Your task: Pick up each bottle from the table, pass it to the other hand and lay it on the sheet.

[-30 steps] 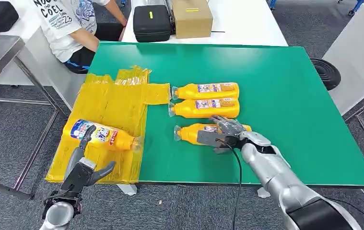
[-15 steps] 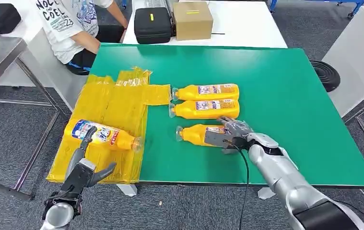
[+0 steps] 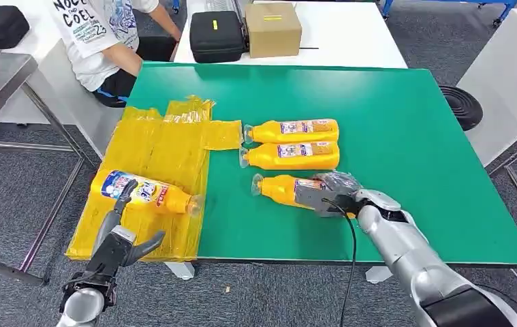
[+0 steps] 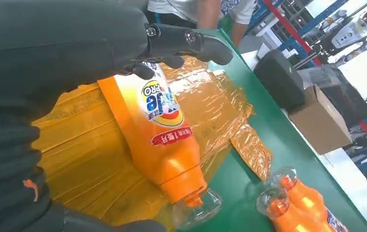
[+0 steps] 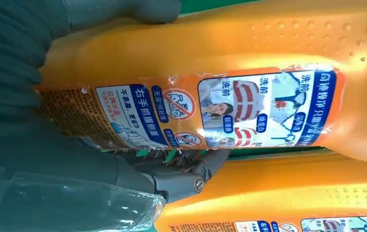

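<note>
At the left, the left hand [image 3: 120, 240] is seen over the near part of the yellow sheet [image 3: 153, 153], its fingers [image 4: 191, 42] spread apart and nothing held in them. One finger is extended up toward the base end of a labelled orange bottle [image 3: 145, 191], which is laid on its side on the sheet with its clear cap pointing toward the green tabletop [image 3: 405, 122]; whether the finger touches the bottle cannot be told. The sheet is draped over the left part of the tabletop and hangs past its edge.

Just beyond the sheet's right edge, two orange bottles are laid side by side, touching: the far bottle [image 3: 293, 129] and the middle bottle [image 3: 291, 154], caps turned toward the sheet.

Nearer the front edge, the third bottle [image 3: 279, 189] is tilted slightly, cap toward the sheet. Its base half is gripped by the right hand [image 3: 330, 194], and in the right wrist view the thumb and the fingers [image 5: 181, 180] are seen wrapped around its labelled body [image 5: 220, 111].

At the far side, a person in a white printed shirt [image 3: 95, 30] is seated at the tabletop's left corner, and a black case [image 3: 216, 34] and a cardboard box [image 3: 273, 27] are placed on a white table behind.
</note>
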Available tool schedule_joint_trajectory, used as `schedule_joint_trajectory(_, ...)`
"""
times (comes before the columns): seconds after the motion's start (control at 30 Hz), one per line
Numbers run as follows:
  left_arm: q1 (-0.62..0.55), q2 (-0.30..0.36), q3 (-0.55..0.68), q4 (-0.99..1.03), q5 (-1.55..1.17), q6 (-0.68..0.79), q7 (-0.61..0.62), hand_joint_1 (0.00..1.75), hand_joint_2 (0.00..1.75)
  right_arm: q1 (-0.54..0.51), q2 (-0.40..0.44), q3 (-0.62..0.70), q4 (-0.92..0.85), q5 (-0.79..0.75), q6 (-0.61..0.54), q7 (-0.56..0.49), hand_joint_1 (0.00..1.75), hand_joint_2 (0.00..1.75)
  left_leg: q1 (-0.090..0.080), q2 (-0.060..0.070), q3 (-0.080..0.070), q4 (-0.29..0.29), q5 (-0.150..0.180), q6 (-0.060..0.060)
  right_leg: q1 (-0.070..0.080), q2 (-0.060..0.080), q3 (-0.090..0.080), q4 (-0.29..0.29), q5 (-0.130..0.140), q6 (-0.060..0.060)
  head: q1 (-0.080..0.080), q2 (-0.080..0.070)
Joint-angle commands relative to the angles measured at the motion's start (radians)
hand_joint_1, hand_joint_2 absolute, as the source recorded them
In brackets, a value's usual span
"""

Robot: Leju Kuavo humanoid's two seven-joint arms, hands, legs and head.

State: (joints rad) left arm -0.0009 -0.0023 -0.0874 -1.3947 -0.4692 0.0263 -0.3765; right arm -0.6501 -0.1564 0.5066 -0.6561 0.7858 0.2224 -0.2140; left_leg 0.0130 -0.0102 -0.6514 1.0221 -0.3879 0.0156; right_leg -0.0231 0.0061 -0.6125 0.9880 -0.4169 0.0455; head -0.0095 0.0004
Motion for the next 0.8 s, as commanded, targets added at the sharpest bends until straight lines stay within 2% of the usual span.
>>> schedule_joint_trajectory(0.03, 0.006, 0.002, 0.022, 0.03, 0.011, 0.0, -0.011, 0.0, 1.75, 0.091, 0.023, -0.061, -0.067, -0.078, -0.062, -0.113, 1.75, 1.75, 0.001, 0.0, 0.004, -0.002, -0.001, 0.0, 0.001, -0.001, 0.005, -0.003, -0.001, -0.002, 0.0, 0.0)
schedule_joint_trajectory(0.1, 0.015, -0.011, 0.041, 0.017, 0.033, 0.01, -0.027, 0.0, 1.75, 0.133, 0.063, -0.122, -0.164, -0.138, -0.118, -0.172, 1.75, 1.75, 0.001, 0.001, 0.005, -0.002, -0.002, -0.001, 0.002, 0.0, 0.005, -0.003, -0.001, -0.003, 0.0, 0.0)
schedule_joint_trajectory(0.17, 0.013, -0.011, 0.045, 0.009, 0.043, 0.01, -0.032, 0.0, 1.75, 0.154, 0.079, -0.135, -0.227, -0.156, -0.121, -0.162, 1.75, 1.75, 0.001, 0.003, 0.004, -0.002, -0.002, -0.001, 0.002, 0.002, 0.004, -0.002, -0.001, -0.003, 0.0, 0.0)
schedule_joint_trajectory(0.2, 0.014, -0.015, 0.053, 0.005, 0.059, 0.013, -0.034, 0.0, 1.75, 0.172, 0.092, -0.157, -0.266, -0.177, -0.145, -0.189, 1.75, 1.75, 0.001, 0.004, 0.002, -0.001, -0.002, -0.001, 0.002, 0.003, 0.003, -0.001, 0.0, -0.003, 0.0, 0.0)
schedule_joint_trajectory(0.4, 0.032, -0.03, 0.08, -0.021, 0.145, 0.01, -0.048, 0.0, 1.75, 0.245, 0.156, -0.205, -0.399, -0.254, -0.164, -0.301, 1.75, 1.75, 0.002, 0.001, -0.004, -0.001, -0.002, -0.001, 0.002, 0.001, -0.003, 0.0, 0.0, -0.002, 0.0, 0.0)
schedule_joint_trajectory(0.5, 0.039, -0.042, 0.096, -0.04, 0.217, -0.011, -0.053, 0.0, 1.75, 0.27, 0.183, -0.219, -0.444, -0.273, -0.175, -0.322, 1.75, 1.75, 0.002, 0.003, -0.002, 0.0, -0.003, -0.001, 0.003, 0.002, -0.001, 0.0, -0.002, -0.003, 0.0, 0.0)
schedule_joint_trajectory(0.8, 0.018, -0.024, 0.057, -0.012, 0.484, -0.263, -0.061, 0.0, 1.75, 0.265, 0.221, -0.213, -0.41, -0.308, -0.188, -0.374, 1.75, 1.75, 0.001, 0.001, -0.007, -0.001, -0.002, -0.001, 0.002, 0.0, -0.006, 0.0, -0.001, -0.003, 0.0, 0.0)
